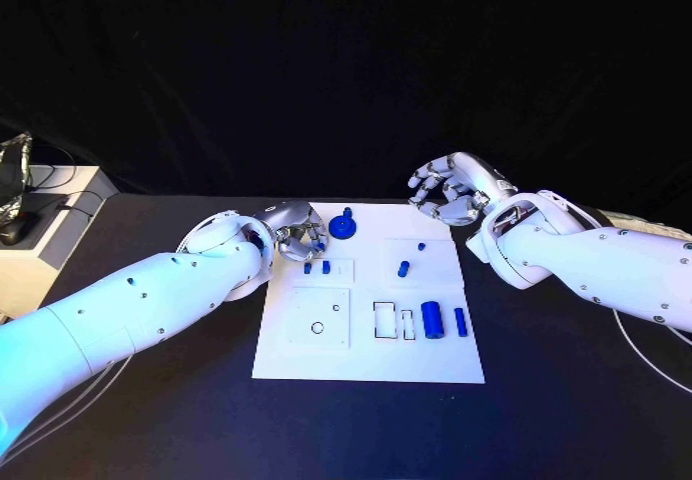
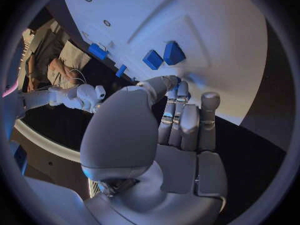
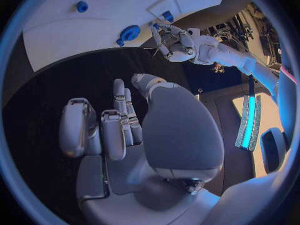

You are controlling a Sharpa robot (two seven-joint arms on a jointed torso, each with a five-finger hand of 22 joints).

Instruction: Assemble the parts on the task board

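Parts mostly lie loose on the board mid-table, so I judge assembly barely begun. My left hand hovers at its far-left edge; grasp unclear. My right hand is released, far right.

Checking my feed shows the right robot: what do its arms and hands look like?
Both arms are glossy white, rounded shells dotted with small dark screw holes. The left hand and right hand are silver metal with jointed, segmented fingers and smooth domed backs. A thin pale cable trails beside the right arm; the left arm is thicker toward the shoulder.
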